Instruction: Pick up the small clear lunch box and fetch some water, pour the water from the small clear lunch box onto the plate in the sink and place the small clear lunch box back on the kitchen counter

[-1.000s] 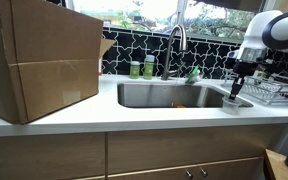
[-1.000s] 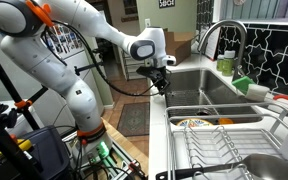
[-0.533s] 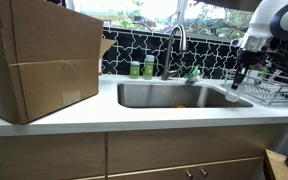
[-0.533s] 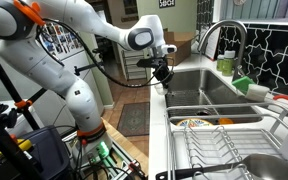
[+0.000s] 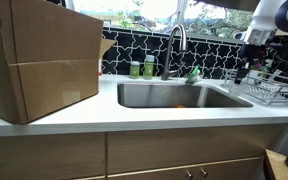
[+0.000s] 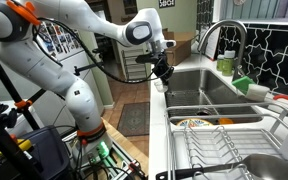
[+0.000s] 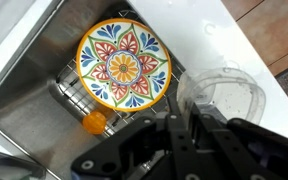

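Stainless sink (image 7: 29, 45) holds a colourful plate (image 7: 122, 65); just beside its rim, over the white counter (image 7: 256, 35), the fingers (image 7: 180, 130) grip the small clear lunch box (image 7: 224, 93), raised off the surface.

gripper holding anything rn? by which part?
Looks like yes: the gripper has the small clear lunch box, its fingers pinching one side wall at the rim. The contact itself is partly hidden in the wrist view.

small clear lunch box (image 7: 224, 95) above counter (image 7: 246, 48)
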{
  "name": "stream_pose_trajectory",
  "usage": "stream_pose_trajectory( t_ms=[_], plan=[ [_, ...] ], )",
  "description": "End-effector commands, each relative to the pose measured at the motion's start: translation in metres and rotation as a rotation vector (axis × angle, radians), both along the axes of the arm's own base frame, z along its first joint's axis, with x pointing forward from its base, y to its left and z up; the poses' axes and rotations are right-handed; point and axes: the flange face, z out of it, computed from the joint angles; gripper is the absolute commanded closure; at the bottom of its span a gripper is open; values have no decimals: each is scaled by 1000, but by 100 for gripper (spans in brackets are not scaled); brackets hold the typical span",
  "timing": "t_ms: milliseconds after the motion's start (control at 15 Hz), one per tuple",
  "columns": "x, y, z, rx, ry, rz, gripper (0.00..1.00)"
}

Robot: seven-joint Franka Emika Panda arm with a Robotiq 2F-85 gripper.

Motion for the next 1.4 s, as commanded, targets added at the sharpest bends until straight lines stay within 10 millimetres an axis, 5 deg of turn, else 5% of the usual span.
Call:
stream_pose_trajectory(
  t_ms=[0, 333, 733, 1333],
  plan=[
    [20, -16, -2, -36, -43, -139, 97],
    [84, -47, -19, -68, -205, -374, 97],
    [153, -54, -50, -113, -261, -579, 97],
    [199, -40, -60, -102, -351, -650, 97]
  ],
)
